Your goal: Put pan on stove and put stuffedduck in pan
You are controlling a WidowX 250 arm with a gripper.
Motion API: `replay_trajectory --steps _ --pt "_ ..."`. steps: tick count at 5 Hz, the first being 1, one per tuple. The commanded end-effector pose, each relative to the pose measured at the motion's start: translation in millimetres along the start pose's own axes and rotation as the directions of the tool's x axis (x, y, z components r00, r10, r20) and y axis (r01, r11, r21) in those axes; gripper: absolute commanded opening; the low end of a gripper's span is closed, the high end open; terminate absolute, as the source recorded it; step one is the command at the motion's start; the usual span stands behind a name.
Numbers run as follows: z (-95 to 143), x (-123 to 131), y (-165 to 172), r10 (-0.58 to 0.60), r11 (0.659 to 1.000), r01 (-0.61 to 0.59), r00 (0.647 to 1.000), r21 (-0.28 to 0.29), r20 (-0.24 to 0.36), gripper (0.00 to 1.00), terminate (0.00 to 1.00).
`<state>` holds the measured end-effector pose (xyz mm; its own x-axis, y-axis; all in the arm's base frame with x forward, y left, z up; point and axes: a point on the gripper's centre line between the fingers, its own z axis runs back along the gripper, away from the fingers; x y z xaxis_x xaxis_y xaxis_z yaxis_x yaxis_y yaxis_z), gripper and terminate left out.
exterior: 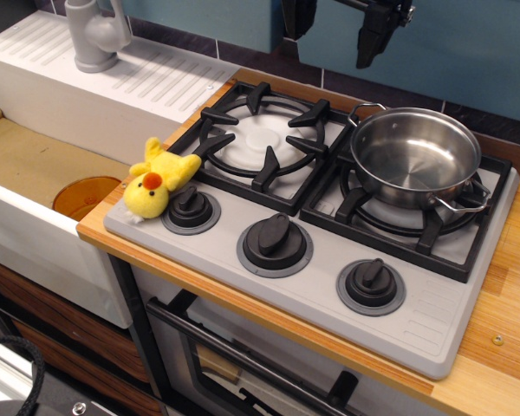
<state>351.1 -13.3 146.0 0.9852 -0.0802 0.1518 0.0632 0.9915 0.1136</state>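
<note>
The shiny steel pan (413, 156) sits on the right burner grate of the grey stove (312, 286), and it holds nothing. The yellow stuffedduck (159, 180) lies on the stove's front left corner, beside the left knob and touching the left grate. My gripper (338, 26) hangs high at the top edge of the view, above and behind the pan. Its two black fingers (377, 35) stand well apart with nothing between them. The upper part of the gripper is cut off by the frame.
Three black knobs (275, 242) line the stove's front. A white sink (43, 165) with a grey tap (97, 35) and an orange disc (87, 196) lies to the left. The wooden counter (503, 338) surrounds the stove, with a teal wall behind.
</note>
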Motion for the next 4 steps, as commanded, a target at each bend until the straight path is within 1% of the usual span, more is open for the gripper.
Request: replay_trajectory --steps 1,2,3,4 --pt "0 0 0 0.0 1.0 0.0 1.0 0.0 0.0 1.0 0.0" --pt "-19 6 -8 0.026 0.999 -0.027 0.998 0.017 0.061 1.0 0.0" --pt "-33 13 -17 0.047 0.999 -0.048 0.995 0.009 0.093 1.0 0.0" --pt "-43 17 -25 0.055 0.998 -0.059 0.99 0.024 0.129 1.0 0.0"
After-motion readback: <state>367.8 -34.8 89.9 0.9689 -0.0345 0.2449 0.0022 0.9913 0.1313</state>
